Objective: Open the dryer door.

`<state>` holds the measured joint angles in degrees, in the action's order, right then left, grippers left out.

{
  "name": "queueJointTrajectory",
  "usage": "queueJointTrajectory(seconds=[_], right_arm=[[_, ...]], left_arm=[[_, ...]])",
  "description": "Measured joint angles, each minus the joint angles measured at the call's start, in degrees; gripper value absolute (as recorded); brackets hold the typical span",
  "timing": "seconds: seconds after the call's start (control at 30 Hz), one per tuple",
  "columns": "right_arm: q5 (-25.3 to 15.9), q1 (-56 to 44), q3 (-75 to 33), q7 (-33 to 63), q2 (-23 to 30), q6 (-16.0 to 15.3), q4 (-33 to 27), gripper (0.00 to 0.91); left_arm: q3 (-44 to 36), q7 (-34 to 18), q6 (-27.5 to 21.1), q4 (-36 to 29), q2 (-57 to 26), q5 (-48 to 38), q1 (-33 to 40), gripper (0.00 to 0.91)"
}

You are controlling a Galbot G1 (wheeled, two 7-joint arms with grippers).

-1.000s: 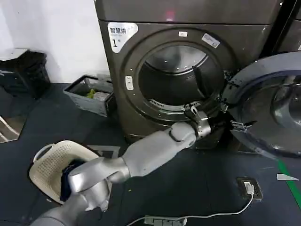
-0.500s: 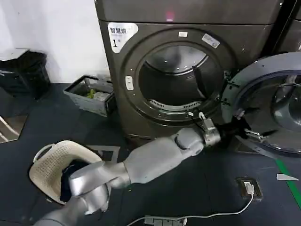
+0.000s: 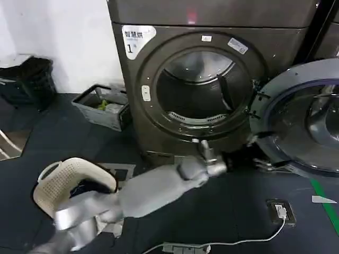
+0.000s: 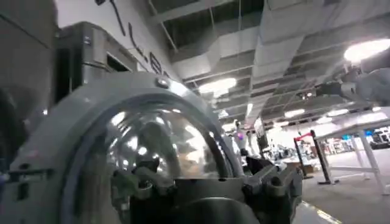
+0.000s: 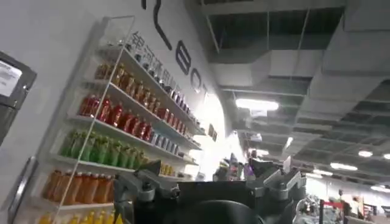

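The dryer door [image 3: 304,119] stands swung wide to the right of the machine marked "1" [image 3: 201,79], hinged at the drum opening's right edge, its grey inner face and tinted glass turned outward; the drum mouth [image 3: 197,87] lies fully exposed, so the task appears essentially done. The left hand [image 3: 263,165] sits low in front of the machine, just beside the door's lower rim and not gripping it; in the left wrist view its fingers [image 4: 268,182] are spread apart with nothing between them, the door's glass [image 4: 152,146] close ahead. The right hand [image 5: 210,182], fingers likewise spread and empty, points toward a shelf of bottles [image 5: 116,122]. The door is judged rigid, fairly heavy and smooth; the rim opposite the hinge offers the best purchase. A laundry basket [image 3: 66,182] rests on the floor at left.
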<state>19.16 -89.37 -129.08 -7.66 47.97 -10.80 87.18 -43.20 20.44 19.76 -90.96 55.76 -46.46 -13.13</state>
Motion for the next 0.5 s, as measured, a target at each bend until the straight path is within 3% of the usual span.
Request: queueJointTrajectory(seconds=[0.27, 0.5], right_arm=[[-0.7, 0.4, -0.2, 0.0, 0.6, -0.7, 1.5, 0.907], [-2.1, 1.3, 0.8, 0.5, 1.3, -1.6, 2.3, 0.907]], left_arm=[[-0.3, -2.5, -3.0, -6.4, -12.6, 2.9, -1.4, 0.907], [-0.4, -8.8, -13.9, -11.8, -24.1, 7.3, -1.4, 0.907]])
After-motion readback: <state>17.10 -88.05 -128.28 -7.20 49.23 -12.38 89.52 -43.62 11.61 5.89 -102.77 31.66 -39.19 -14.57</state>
